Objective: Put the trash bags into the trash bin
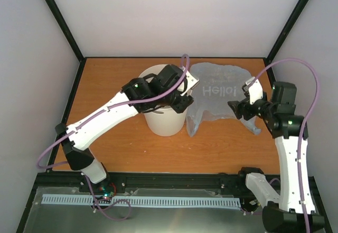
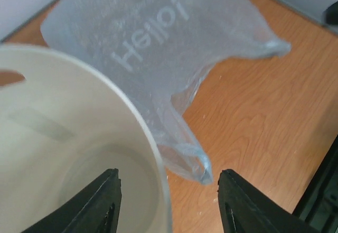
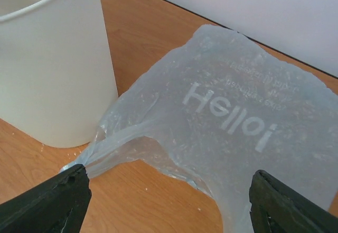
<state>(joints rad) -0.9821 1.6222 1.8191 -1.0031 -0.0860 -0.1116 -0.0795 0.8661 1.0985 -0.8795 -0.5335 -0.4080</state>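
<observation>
With both hands spread, close your left hand [image 2: 168, 185] on the trash bag's near left corner, then pinch the same bag [image 3: 227, 122] with your right hand [image 3: 169, 190].

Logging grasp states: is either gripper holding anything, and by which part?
Nothing is held. The left gripper is open astride the rim of the trash bin; the right gripper is open over the trash bag.

White walls [image 1: 174, 16] enclose an orange wooden table [image 1: 121, 146].
</observation>
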